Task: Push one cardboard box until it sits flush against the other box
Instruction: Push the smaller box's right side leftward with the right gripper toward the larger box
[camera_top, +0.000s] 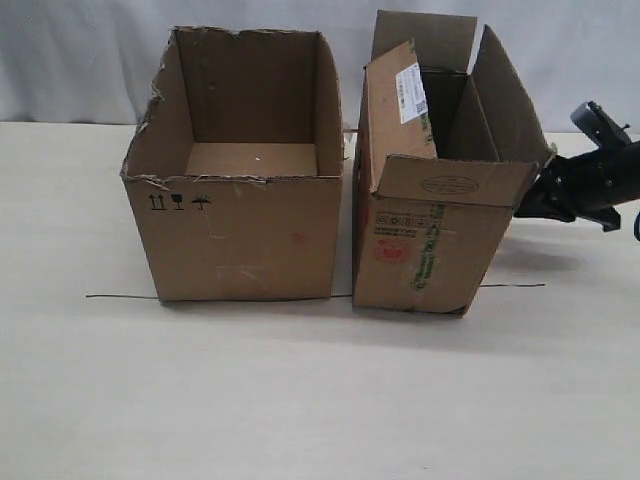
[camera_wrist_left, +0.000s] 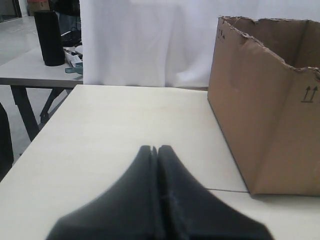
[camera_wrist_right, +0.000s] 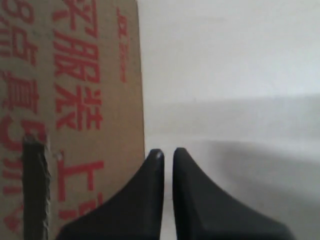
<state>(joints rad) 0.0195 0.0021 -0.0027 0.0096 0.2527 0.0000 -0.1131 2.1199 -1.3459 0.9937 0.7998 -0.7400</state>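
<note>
Nearest in the exterior view is the bare pale counter, crossed by one thin dark line that passes under the front edges of two cardboard boxes. The narrower box, with red and green print on its front and a white label on an upright flap, stands right of centre. The wider box, with a torn rim and small black handling symbols, stands left of centre. A narrow gap separates them, so they are not flush. The right tool reaches in from the right edge of the frame to the narrower box's right side wall, just below a folded flap. In its wrist view that wall, printed in red characters, lies just beside the tool; contact cannot be told, and its fingers are almost together with a thin slit, pinching nothing. The left tool shows only in its own wrist view, fingers pressed together, hanging over open counter with the wider box near at the frame's right. A white backdrop hangs behind.
</note>
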